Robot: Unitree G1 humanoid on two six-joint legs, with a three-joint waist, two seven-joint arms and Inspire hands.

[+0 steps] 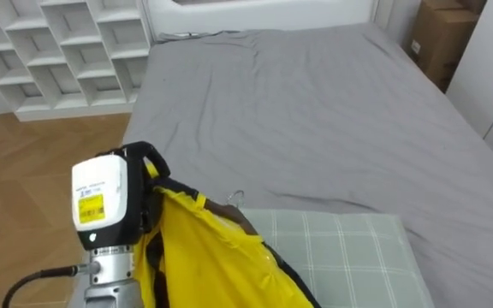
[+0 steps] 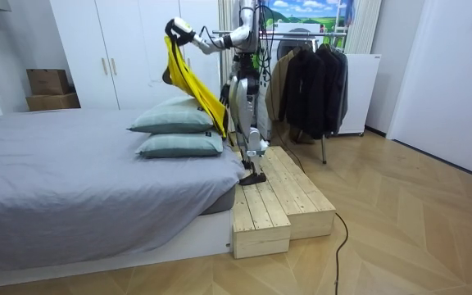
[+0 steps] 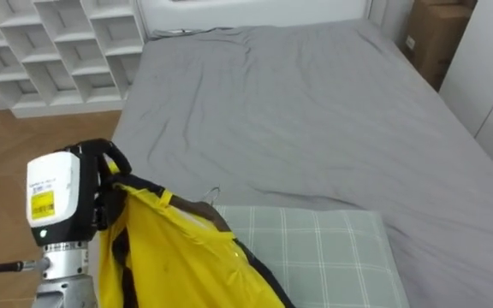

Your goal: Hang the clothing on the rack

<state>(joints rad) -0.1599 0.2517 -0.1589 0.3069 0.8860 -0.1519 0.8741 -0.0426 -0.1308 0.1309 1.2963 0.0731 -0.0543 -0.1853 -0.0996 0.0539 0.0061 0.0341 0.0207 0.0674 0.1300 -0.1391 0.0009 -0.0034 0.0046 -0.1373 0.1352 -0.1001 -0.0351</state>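
Jacket held high beside the bed, not yet on the rack
Eye views: the left hand point(image 1: 101, 201) has its fingers curled round the top of the yellow jacket point(image 1: 212, 261), a hanger hook point(image 1: 236, 198) poking out above a checked pillow point(image 1: 349, 248) on the grey bed point(image 1: 315, 111). Room view: the robot stands on a wooden step point(image 2: 285, 197) with the jacket raised over the pillows; the clothes rack point(image 2: 324, 146) is behind it, so I judge turning and hanging remain
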